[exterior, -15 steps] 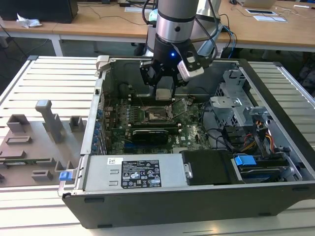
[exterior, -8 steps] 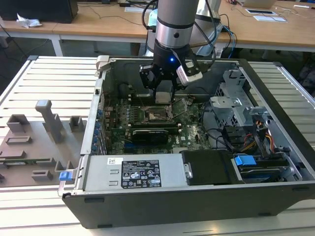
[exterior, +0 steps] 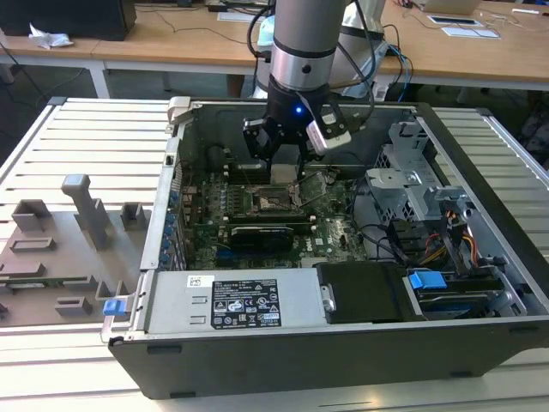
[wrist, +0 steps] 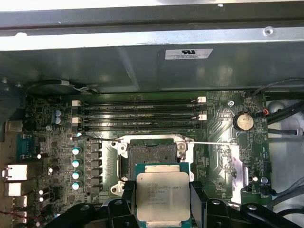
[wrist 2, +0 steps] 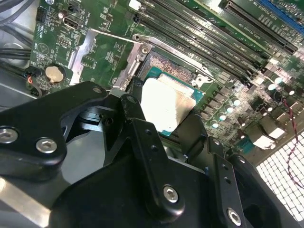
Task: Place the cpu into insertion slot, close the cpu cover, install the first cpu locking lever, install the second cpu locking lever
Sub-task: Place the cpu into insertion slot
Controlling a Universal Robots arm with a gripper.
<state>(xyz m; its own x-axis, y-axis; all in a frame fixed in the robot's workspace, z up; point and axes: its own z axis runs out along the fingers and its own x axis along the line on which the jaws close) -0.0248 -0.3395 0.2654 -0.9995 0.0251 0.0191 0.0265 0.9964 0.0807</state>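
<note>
Readable text: none can be made out letter by letter
Power supply label [exterior: 247,302]: black, with pale print and rows of small round marks, too small to read
Small sticker [exterior: 202,281]: white with dark marks, just above that label's corner, unreadable
Case wall sticker [wrist: 188,53]: white strip with one dark emblem and fine print
cpu [wrist: 163,197]: faint engraved lines on the metal top, illegible
Motherboard [wrist 2: 52,52]: tiny white printing beside parts, illegible
</note>
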